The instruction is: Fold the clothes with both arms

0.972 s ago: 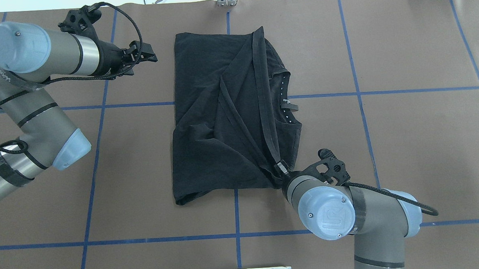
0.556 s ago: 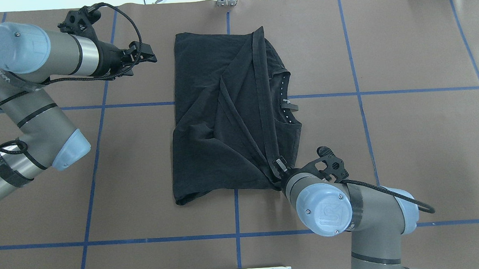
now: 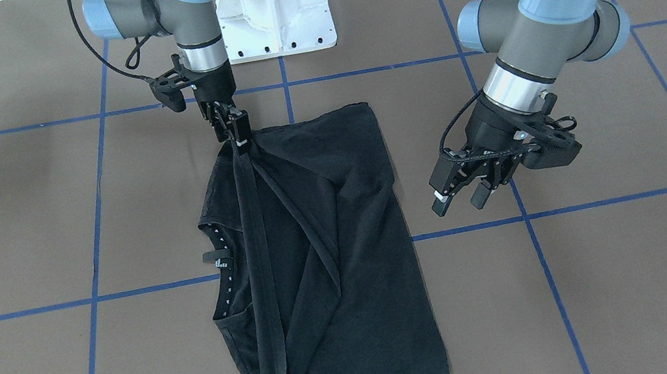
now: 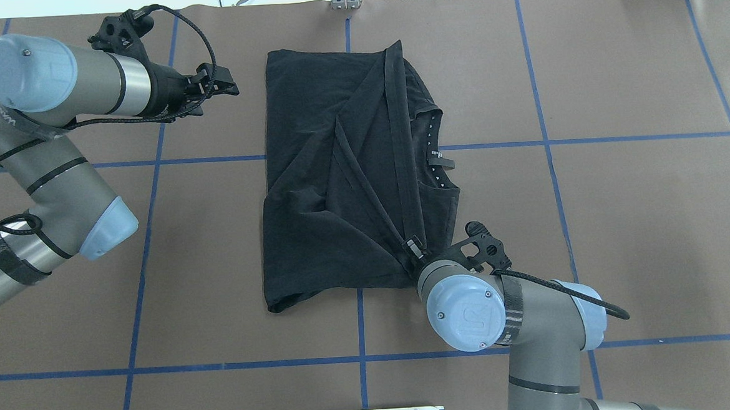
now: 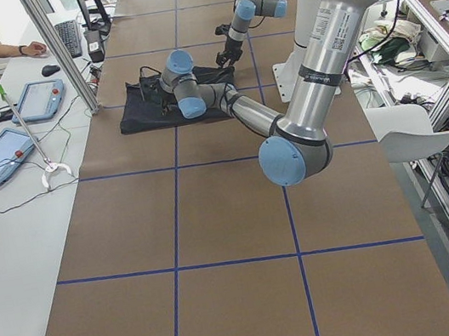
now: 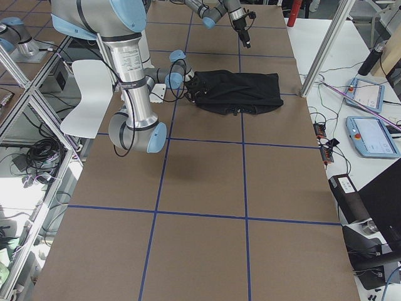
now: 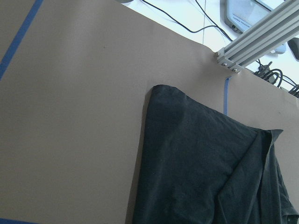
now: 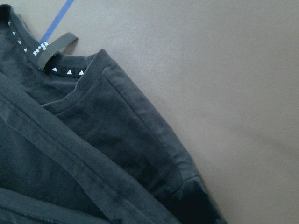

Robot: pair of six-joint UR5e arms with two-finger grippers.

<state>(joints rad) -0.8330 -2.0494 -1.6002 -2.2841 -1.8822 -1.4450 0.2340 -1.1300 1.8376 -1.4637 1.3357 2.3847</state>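
Progress is judged as partway. The T-shirt (image 4: 326, 188) lies in the middle of the table (image 4: 622, 216), gathered into a rough rectangle with a hem band (image 4: 399, 134) turned over onto the body. The layers are uneven, and at least one more fold, plus smoothing, appears to be outstanding.

The right gripper (image 3: 238, 136) is open around the shirt corner nearest the robot base. The hem band and several diagonal creases run toward it. The left gripper (image 3: 462, 193) hangs empty with its fingers apart, just beside the shirt's opposite long edge and clear of the cloth.

Exposed fabric is plain black. The collar (image 4: 437, 157), with its neck label, shows at one long edge. The only print visible is small white marks on the inner neck tape.
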